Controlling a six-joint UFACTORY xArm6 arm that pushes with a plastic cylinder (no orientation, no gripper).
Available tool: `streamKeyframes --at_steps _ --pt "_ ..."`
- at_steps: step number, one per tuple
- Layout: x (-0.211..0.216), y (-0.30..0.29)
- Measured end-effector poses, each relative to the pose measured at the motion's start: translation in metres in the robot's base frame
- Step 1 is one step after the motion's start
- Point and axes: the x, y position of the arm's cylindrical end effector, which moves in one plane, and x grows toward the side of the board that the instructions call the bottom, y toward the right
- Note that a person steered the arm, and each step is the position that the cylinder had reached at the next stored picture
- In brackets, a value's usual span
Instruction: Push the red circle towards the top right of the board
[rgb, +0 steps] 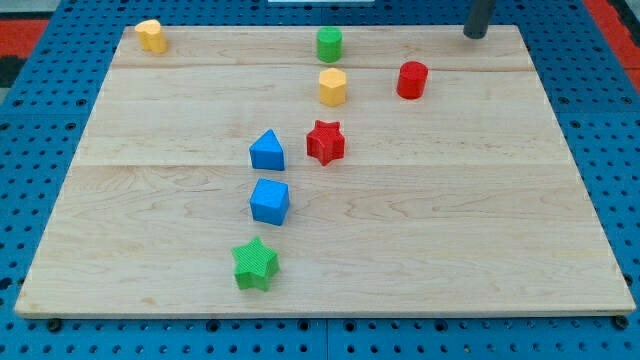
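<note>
The red circle (412, 79) is a short red cylinder standing on the wooden board (450, 220) in the upper right part of the view. My tip (475, 35) is the lower end of a dark rod at the view's top right, just at the board's top edge. It is up and to the right of the red circle, apart from it, with a clear gap between them.
A yellow hexagon block (333, 87) sits left of the red circle, a green cylinder (329, 44) above it. A red star (325, 142), blue triangle (267, 151), blue cube (269, 201) and green star (255, 264) run down the middle. A yellow block (151, 36) sits top left.
</note>
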Motion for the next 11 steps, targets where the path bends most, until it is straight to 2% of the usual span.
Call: streamKeyframes --at_steps 1,2,3,4,5,6,7,9,11 --pt "0.05 0.025" --pt "0.123 0.015" --pt "0.136 -0.106" --pt "0.129 -0.161" --pt "0.129 -0.125" --pt "0.118 -0.125" --pt "0.087 -0.121" --pt "0.073 -0.046" --pt "0.027 -0.039"
